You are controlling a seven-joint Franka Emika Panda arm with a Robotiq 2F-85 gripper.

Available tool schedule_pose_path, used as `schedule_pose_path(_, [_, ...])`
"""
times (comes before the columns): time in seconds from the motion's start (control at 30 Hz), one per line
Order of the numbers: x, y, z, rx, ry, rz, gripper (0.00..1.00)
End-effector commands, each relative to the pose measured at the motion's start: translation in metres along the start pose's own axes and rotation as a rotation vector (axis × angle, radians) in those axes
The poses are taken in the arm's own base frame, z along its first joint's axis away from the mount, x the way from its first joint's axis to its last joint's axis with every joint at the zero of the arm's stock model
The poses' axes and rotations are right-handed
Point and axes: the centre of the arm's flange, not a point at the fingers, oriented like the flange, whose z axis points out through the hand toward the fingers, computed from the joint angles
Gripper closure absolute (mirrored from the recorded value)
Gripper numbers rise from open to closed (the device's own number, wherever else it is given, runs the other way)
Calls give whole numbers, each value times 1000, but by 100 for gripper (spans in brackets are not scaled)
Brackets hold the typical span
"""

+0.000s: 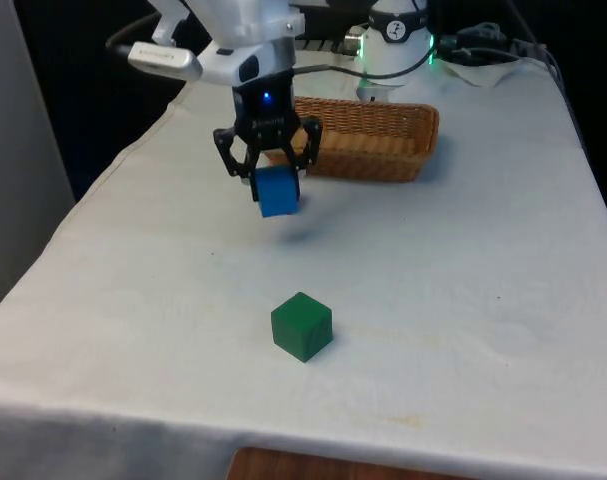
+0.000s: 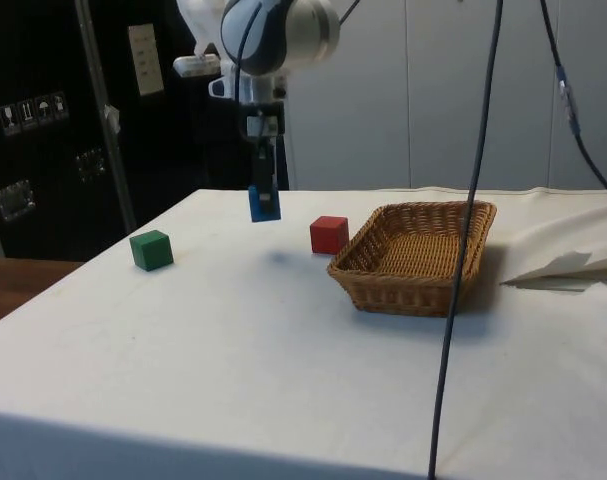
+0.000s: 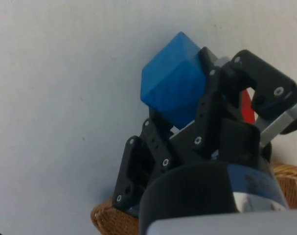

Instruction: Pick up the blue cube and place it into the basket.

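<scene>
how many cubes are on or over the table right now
3. The blue cube hangs above the cloth, clamped in the tool. The green cube sits on the cloth away from the basket. The red cube rests beside the basket.

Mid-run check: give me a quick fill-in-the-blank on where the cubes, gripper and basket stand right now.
1. The gripper holds the ____ cube in the air above the cloth.
2. The basket holds ____ cubes.
3. In the side view, the cube resting right beside the basket is ____.
4. The green cube rests on the ____.

Missing words: blue; no; red; cloth
</scene>
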Motion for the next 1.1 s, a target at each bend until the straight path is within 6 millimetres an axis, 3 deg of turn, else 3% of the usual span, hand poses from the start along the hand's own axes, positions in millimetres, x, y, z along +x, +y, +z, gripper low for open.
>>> schedule_pose_path(0.0, [-4,-2,-5,2,2,10,99])
schedule_pose_path(1.07, [-68,-26,-50,36,17,95,99])
